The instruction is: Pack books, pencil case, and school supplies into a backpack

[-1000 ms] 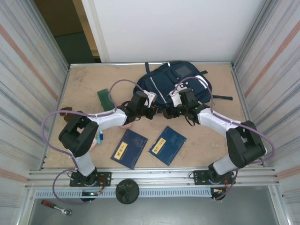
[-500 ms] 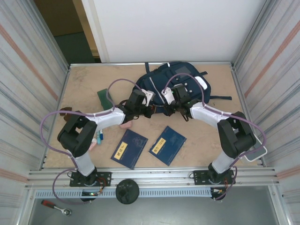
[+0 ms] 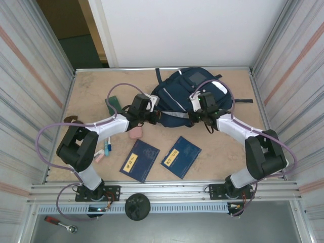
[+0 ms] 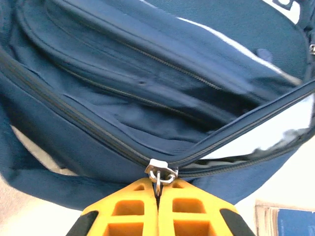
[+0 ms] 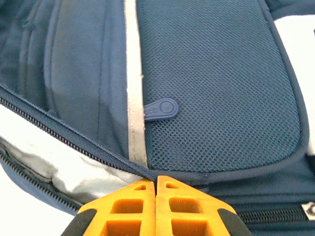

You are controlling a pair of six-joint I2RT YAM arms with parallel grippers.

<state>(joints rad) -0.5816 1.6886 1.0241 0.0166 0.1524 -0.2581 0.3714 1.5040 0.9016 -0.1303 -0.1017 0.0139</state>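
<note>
Far left on the counter (image 3: pixel 88 88): pens (image 3: pixel 108 147) and a pink eraser bit (image 3: pixel 99 157) lie loose just beside the left arm's elbow, not packed. Pencil case (image 3: pixel 135 133) sits right of them, near the backpack's near-left corner but outside it. Left jaws are pressed together, pinching the zip pull (image 4: pixel 158 172) at that corner of the backpack (image 3: pixel 190 93) - the left wrist view shows the main zip parted to the right of the pull, with pale lining in the gap. Nearer the bases, the left book (image 3: pixel 139 160) and right book (image 3: pixel 180 157) lie flat side by side, labels up, apart from the bag. Right jaws are also pressed together at the backpack's near edge, just under the mesh panel (image 5: pixel 216 83) - they look to be nipping the fabric lip by the zip, though the bite itself is hidden. Backpack lies flat at the far middle of the counter. Judged progress: early, at the opening stage, one side holding the bag while the other works the zip. Nothing is inside as far as can be seen. The books, case, pens and eraser all remain to load, then the zip needs closing.
</note>
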